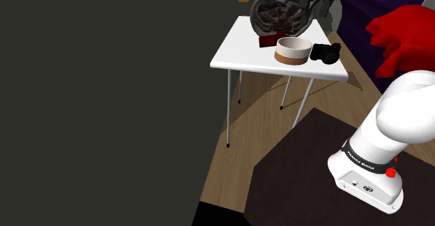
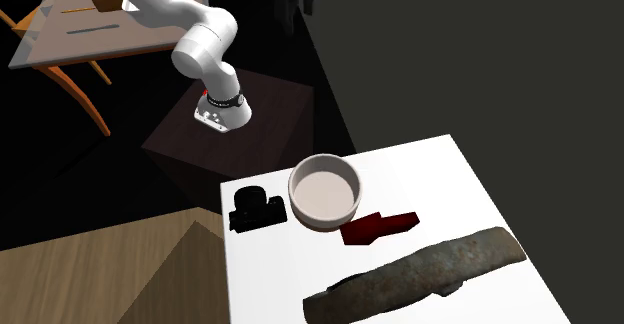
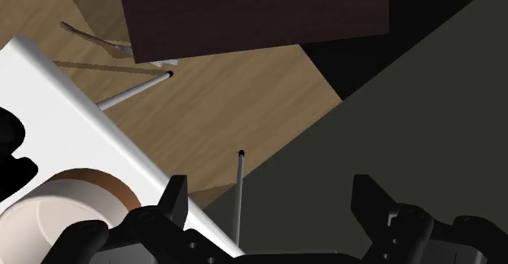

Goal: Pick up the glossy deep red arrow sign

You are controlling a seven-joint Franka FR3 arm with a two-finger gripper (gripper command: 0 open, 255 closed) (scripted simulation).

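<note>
Arrow sign [image 2: 378, 227], glossy and deep red, flat on the white worktop [image 2: 470, 187]. Just beside a white bowl [image 2: 323, 192], between that bowl and a long mottled grey-brown object [image 2: 420, 277]. From the shoulder view, partly hidden behind the bowl, with the mottled object rising behind both. Black camera-shaped item [image 2: 256, 210] on the bowl's other side, near the worktop edge that faces the dark stand [image 2: 270, 107]. White arm [image 2: 195, 42] rising from the stand and leaving the second exterior view at its top left. End effector [image 3: 273, 205] with 2 black fingers [image 3: 175, 201] standing well apart, nothing between them, nothing clasped. Beyond the fingers in the wrist view: a worktop corner, the bowl with its brown band close to 1 finger, thin worktop legs [image 3: 238, 191], wooden floor [image 3: 236, 99] and the stand.
</note>
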